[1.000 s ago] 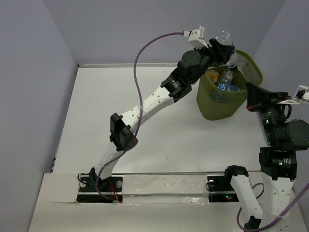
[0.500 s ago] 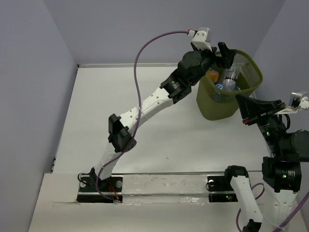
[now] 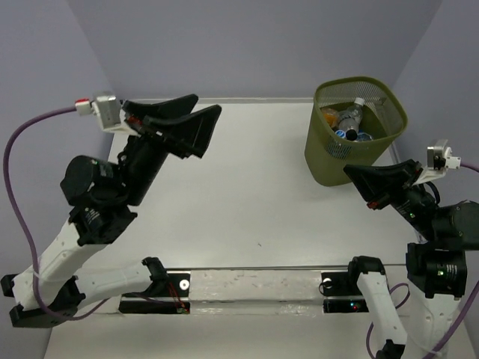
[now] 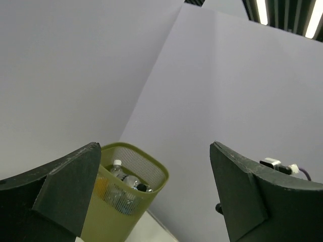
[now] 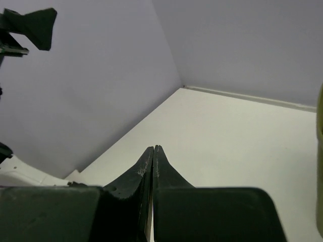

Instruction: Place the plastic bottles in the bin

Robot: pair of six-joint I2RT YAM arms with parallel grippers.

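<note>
Left gripper point(image 3: 208, 103): your jaws stand wide apart and grip nothing. It sits at the upper left of the overhead view, raised above the table, with its fingers pointing right.
Left fingers point(image 4: 70, 186): in the left wrist view the two dark fingers frame the lower corners. The bin shows beside the left one (that camera looks upward, so most of its frame is pale wall).
Right gripper point(image 3: 352, 173): your fingers are pressed flat together and grip nothing. It sits at the right of the overhead view, its tip just below the bin's lower right side. You cannot tell from these views whether it touches the mesh.
Bin point(image 3: 328, 161): olive-green wire mesh, upright at the upper right of the overhead view, on the far right part of the table.
Bottles point(image 3: 349, 118): heaped inside the bin, below its rim. One clear bottle with a white cap leans across the top, something orange shows at the left, and blue labels show lower down.
Table point(image 3: 254, 194): white, filling the middle of the overhead view.
Cable point(image 3: 15, 161): purple, looping down the left edge from the left wrist.
</note>
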